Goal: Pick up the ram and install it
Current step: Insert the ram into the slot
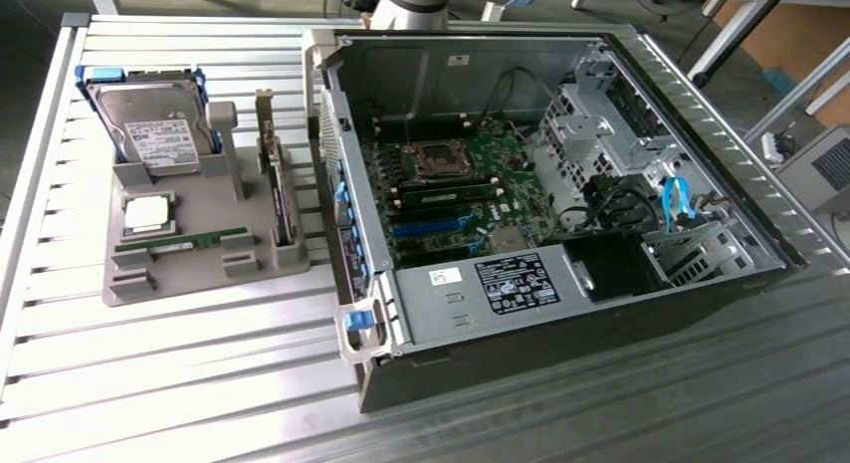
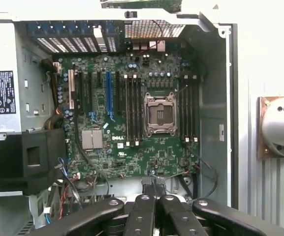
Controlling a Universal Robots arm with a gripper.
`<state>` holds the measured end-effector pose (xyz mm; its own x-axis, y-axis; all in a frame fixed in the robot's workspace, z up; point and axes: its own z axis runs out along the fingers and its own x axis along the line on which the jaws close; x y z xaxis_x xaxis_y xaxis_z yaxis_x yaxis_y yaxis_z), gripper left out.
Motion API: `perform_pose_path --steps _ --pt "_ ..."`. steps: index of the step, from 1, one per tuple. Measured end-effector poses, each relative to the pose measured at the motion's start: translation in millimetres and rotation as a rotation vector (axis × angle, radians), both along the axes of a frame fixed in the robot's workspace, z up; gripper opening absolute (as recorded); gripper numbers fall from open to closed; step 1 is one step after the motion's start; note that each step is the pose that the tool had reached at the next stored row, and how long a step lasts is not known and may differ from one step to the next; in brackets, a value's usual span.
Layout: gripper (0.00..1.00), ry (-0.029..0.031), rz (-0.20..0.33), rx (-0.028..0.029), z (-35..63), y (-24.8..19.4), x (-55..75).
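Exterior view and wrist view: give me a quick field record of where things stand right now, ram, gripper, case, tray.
ram: green stick lying flat in the grey holder tray, not picked up
gripper: shut, holding nothing, above the open computer case
motherboard: exposed, CPU socket empty
installed ram: one stick seated beside the socket
tray contents: hard drive, CPU chip, upright expansion card

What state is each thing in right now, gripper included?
gripper: shut, empty, over the open case.
ram: lying flat in the tray, not picked up.
second green stick: seated on the motherboard.
computer case: on its side, panel off.
hard drive: propped in the tray.
expansion card: upright in the tray.
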<state>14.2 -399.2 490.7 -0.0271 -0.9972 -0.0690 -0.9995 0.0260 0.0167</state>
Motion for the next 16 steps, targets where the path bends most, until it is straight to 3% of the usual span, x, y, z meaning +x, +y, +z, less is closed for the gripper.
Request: perform_pose_path --steps 4,8,13,16 --pt "0.11 -0.0001 0.007 0.0000 -7.3 10.3 -7.5" --pt "0.11 0.0000 0.007 0.0000 -14.2 12.1 -8.9" --pt "0.11 0.0002 0.007 -0.0002 -36.1 13.8 -1.4" --pt "0.11 0.0001 0.007 -0.0001 -50.3 11.4 -1.0"
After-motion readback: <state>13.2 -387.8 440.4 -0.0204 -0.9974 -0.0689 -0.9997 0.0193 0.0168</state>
